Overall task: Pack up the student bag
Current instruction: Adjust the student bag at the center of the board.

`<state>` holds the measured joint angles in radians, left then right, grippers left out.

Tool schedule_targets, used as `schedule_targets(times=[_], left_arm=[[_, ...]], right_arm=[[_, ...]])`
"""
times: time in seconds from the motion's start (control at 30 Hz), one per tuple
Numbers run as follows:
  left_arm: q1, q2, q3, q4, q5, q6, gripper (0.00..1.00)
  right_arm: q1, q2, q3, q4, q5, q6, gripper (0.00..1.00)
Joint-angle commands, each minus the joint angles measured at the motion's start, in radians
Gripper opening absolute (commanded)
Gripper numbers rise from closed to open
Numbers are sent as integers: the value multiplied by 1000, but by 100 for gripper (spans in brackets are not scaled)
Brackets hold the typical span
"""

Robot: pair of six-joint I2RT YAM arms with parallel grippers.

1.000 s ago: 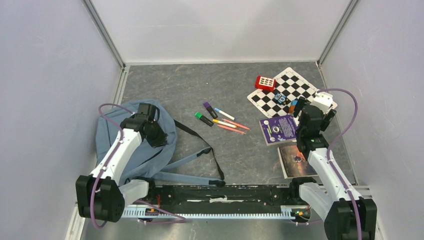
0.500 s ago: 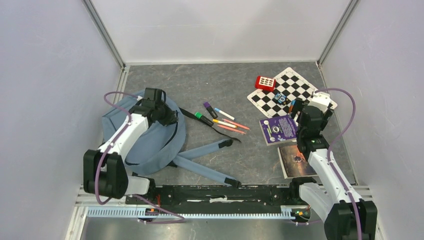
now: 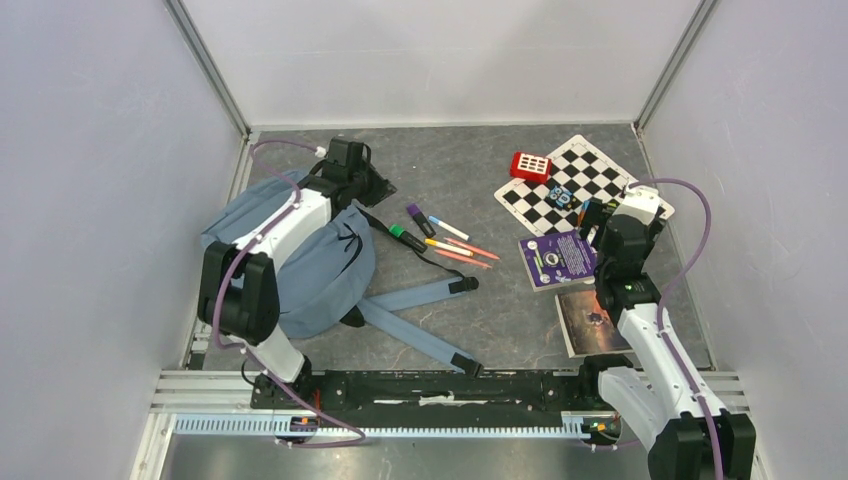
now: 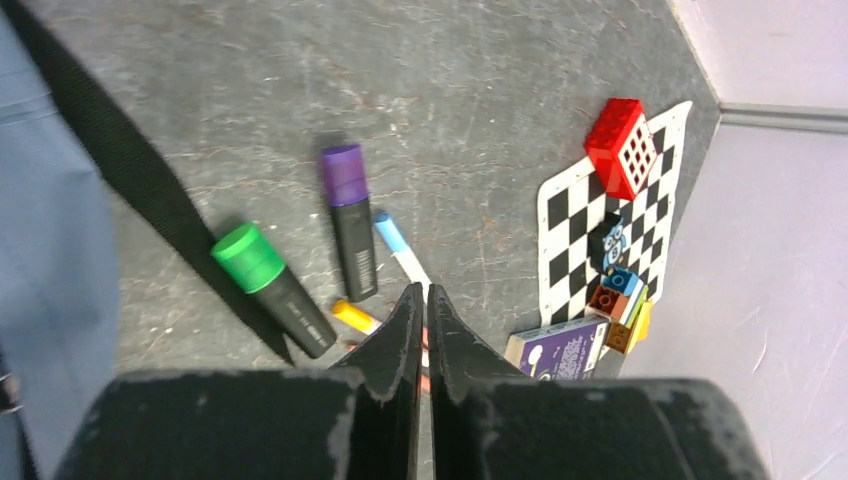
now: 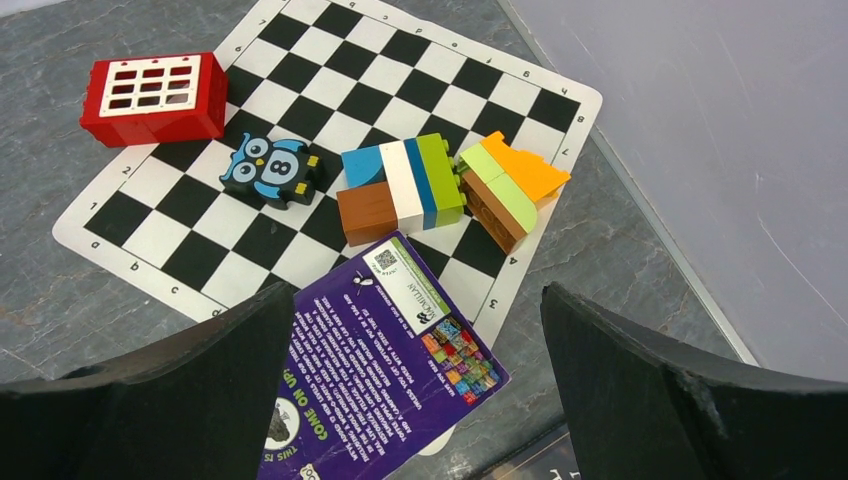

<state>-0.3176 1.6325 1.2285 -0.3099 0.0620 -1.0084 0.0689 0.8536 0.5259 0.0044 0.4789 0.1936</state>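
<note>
While the student bag (image 3: 320, 270) lies on the bench (image 3: 480, 150), far left of the chess mat (image 3: 590, 175), the left end effector (image 4: 420, 292) is pinched shut. The right end effector (image 5: 415, 300) hangs wide open over that mat's near edge.

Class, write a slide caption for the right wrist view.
Open right tool above a purple book lapping a chessboard mat with a red block, owl brick and coloured bricks.
</note>
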Motion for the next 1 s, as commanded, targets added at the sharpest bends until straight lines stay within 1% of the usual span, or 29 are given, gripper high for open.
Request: schedule_targets(times=[0.0, 0.07, 0.13, 0.17, 0.2, 0.3, 0.43, 0.5, 0.6, 0.67, 0.83, 0.87, 0.9, 0.97], left_arm=[[-5, 17, 98, 2, 8, 78, 19], [-6, -22, 110, -63, -6, 184, 52], [-6, -65, 125, -181, -45, 292, 77], [-6, -82, 130, -254, -58, 345, 84], [-6, -100, 132, -315, -97, 386, 89], [-8, -137, 109, -493, -144, 489, 94], [-22, -188, 24, -627, -215, 557, 97], [-34, -223, -28, -635, -237, 560, 99], [-48, -253, -85, -627, -197, 557, 100], [-63, -246, -101, -628, -174, 561, 100], [-100, -200, -108, -658, -193, 563, 100], [-101, -191, -111, -658, -191, 562, 98], [-101, -182, -111, -658, -185, 562, 84], [-101, -184, -103, -665, -177, 555, 46]], right_arm=[[-2, -22, -1, -1, -8, -17, 98], [-3, -19, -4, 0, -6, -18, 98], [-4, -10, -6, 3, -7, -18, 98], [-2, -6, -4, 5, -8, -17, 98], [-3, -1, -4, 7, -10, -18, 98], [-3, 14, -3, 16, -12, -12, 98], [-3, 36, 11, 24, -20, -11, 98], [-2, 50, 26, 22, -24, -12, 98], [-2, 62, 40, 22, -25, -11, 98], [-3, 69, 47, 22, -29, -9, 98], [-2, 66, 49, 21, -44, -7, 98], [-2, 65, 48, 22, -49, -10, 98], [-2, 63, 47, 21, -54, -12, 98], [-2, 56, 43, 14, -60, -14, 96]])
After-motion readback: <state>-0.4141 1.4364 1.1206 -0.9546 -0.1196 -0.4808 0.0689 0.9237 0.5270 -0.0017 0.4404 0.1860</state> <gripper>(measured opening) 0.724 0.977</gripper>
